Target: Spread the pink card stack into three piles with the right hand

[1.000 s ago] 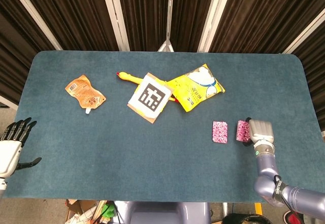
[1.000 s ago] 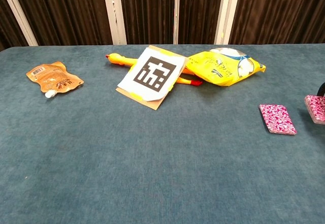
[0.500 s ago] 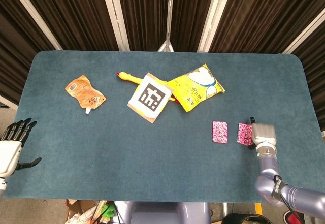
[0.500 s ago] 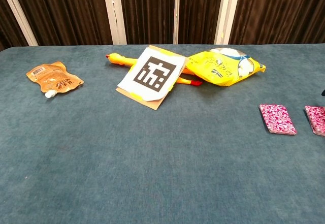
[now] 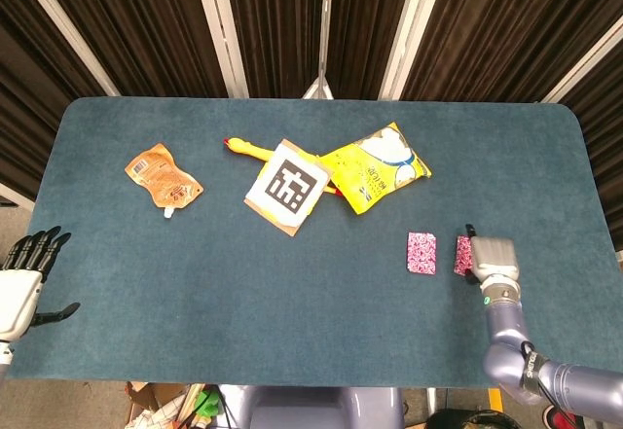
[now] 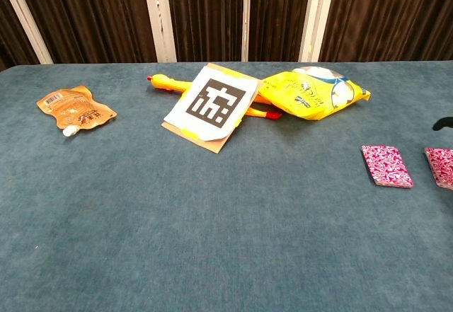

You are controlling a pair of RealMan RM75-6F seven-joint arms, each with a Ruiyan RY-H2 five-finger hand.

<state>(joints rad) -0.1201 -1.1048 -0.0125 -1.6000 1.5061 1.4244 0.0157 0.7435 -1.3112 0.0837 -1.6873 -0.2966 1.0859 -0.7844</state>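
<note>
Right hand (image 5: 490, 258) sits over the right pink card pile (image 5: 463, 255), covering its right edge; fingers hidden under the hand from the head view, so can't tell whether they grip or just rest on it. Chest view shows only a dark fingertip above that pile (image 6: 442, 166), which lies flat. Left pink card pile (image 5: 421, 253) lies just left of it, apart. Left hand (image 5: 21, 283) off the table (image 5: 292, 312) edge, far left of the piles, fingers spread, holding nothing.

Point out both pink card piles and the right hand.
Left card pile (image 5: 421, 253), head view, middle of top card.
Right card pile (image 6: 440, 165), chest view, visible top face.
Right hand (image 5: 491, 257), head view, back of hand.
</note>
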